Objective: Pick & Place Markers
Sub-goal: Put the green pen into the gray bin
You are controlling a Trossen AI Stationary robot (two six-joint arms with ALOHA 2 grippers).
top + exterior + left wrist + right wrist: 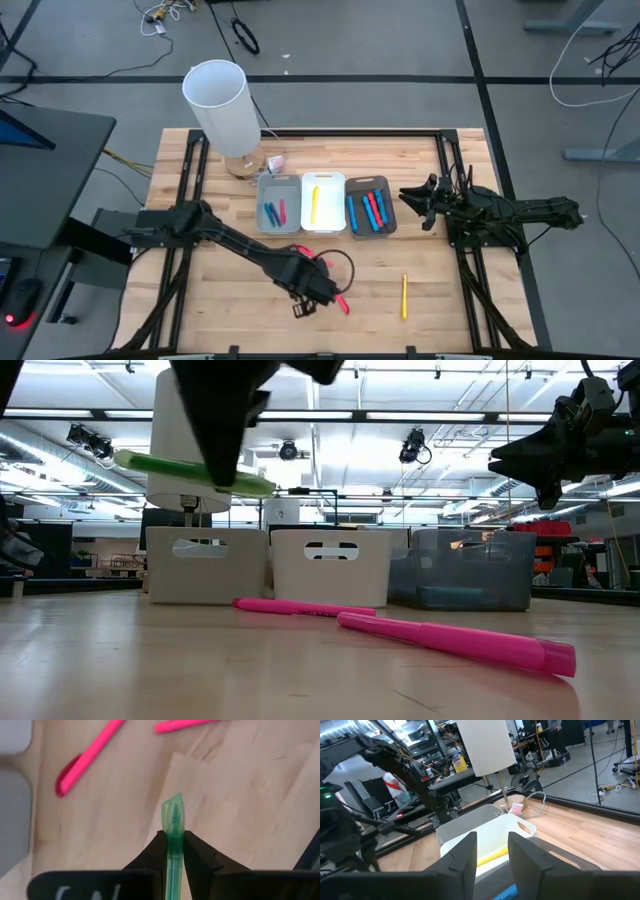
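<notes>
Left claw [174, 854] grips 1 green marker [173, 827] above 2 pink markers [460, 643]; right claw [492, 851] parted, empty

I cannot read any text, label, brand or number here; only some pale strokes show on the dark body of the left pincer [173, 851], cut off by the picture edge, and they give no clear letters.

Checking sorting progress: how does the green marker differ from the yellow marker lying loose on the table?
The green marker is clamped in the left gripper and lifted off the wood; the yellow marker lies flat on the table, untouched. Green sits near the pink markers; yellow lies alone farther right. Both are thin pens outside the bins.
</notes>
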